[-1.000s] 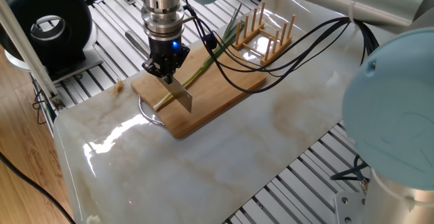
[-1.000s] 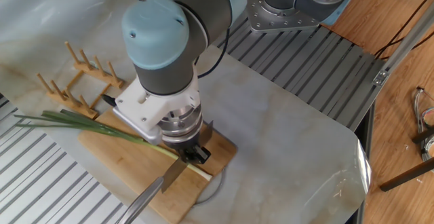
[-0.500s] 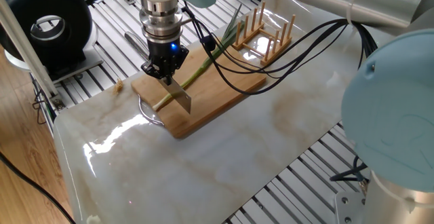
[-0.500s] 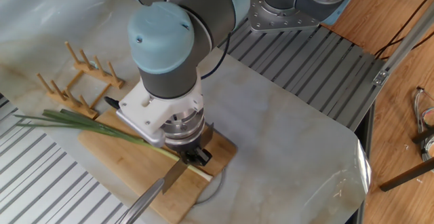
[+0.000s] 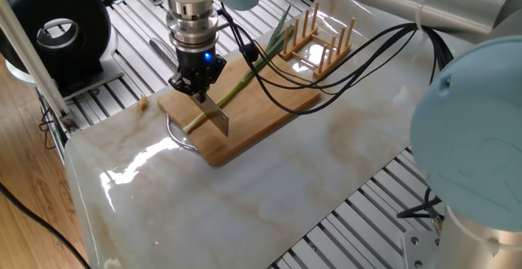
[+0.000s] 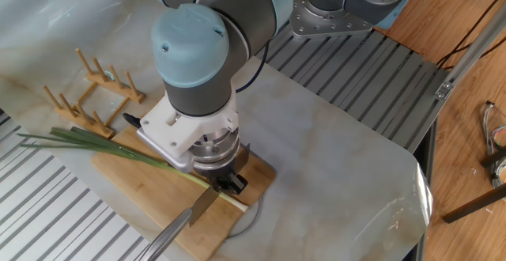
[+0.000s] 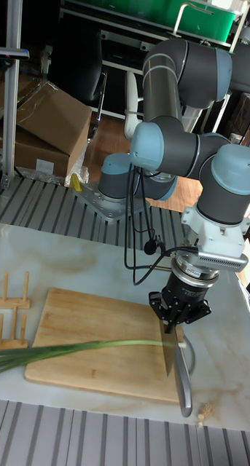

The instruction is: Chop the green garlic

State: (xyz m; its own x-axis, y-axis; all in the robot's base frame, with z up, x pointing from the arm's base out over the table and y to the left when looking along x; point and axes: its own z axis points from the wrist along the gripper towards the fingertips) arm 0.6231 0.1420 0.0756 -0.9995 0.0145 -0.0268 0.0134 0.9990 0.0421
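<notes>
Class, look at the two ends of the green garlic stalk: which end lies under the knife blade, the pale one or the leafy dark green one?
The pale whitish end of the green garlic, on the cutting board; the knife held in the gripper crosses it there. The dark leafy end trails off the board toward the wooden rack.

A marble-topped bench [image 5: 245, 196] sits on grooved metal rails; wood floor [image 5: 24, 236] lies beside it, cardboard boxes [image 7: 48, 120] behind.
</notes>
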